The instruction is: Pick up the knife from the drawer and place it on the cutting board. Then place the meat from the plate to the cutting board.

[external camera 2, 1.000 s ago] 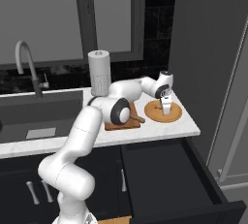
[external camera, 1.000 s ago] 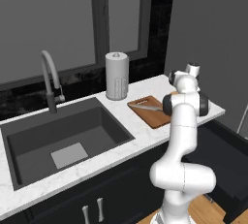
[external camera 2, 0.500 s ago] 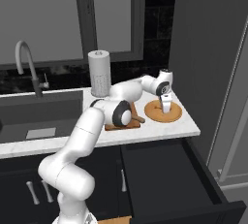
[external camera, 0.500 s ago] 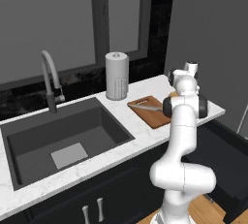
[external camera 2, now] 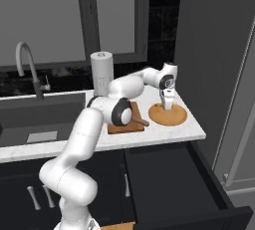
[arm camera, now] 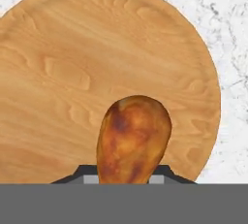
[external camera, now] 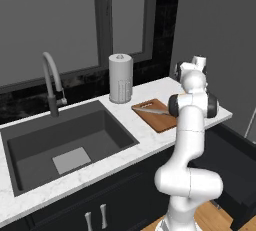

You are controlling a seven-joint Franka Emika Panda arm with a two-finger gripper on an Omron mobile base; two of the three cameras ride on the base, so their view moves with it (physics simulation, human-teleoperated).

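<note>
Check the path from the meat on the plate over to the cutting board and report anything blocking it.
Nothing visible blocks it. The tool holds the meat just above the plate; the cutting board lies beside it, with the knife on it.

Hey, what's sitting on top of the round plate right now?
The meat is held just above the plate, with the claw closed around its near end. What shows of the plate's wooden face is bare. The meat's underside and the patch of plate beneath it are hidden.
</note>
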